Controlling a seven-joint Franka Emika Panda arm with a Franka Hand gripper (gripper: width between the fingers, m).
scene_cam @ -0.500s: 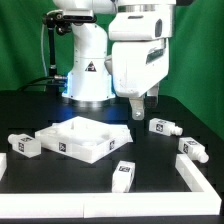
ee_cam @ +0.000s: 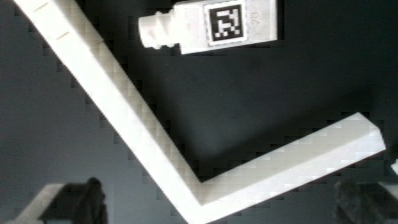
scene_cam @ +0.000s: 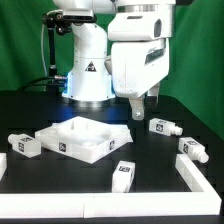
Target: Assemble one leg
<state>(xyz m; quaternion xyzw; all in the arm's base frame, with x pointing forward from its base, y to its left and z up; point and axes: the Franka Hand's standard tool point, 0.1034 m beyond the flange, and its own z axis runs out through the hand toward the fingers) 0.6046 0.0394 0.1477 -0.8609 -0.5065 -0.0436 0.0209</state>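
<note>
Leg (scene_cam: 162, 126): white stubby peg with square tags, lying loose on its side on the black desk (scene_cam: 30, 115), just to the exterior view's right of the fingers (scene_cam: 138, 108).

Second leg (scene_cam: 192, 150): loose, further to the exterior view's right, near the first but apart from it, close to the white corner rail (scene_cam: 197, 175).

Third leg (scene_cam: 124, 175): loose, in front of the large white panel (scene_cam: 85, 138).

Fourth leg (scene_cam: 27, 145): loose, at the panel's side toward the exterior view's left.

Wrist view: one tagged leg lying near an angled white bar (ee_cam: 134, 115), not touching it. Cannot be matched with certainty to any of the four above.

Fingers: spread apart, nothing between them, hanging above the desk near the white corner rail, in front of the first leg.

Progress, as judged: nothing done. No leg gripped, none standing in a corner hole of the panel. Left to do: descent, grasp, lift, carry to the panel, seating and fixing.

Room: bare desk on all sides of the first leg, enough for a descent from above. Panel corner close on one flank, second leg on the other. Corner rail bounding the desk toward the exterior view's lower right. Robot base behind. Widest open stretch behind the panel, toward the exterior view's left.
</note>
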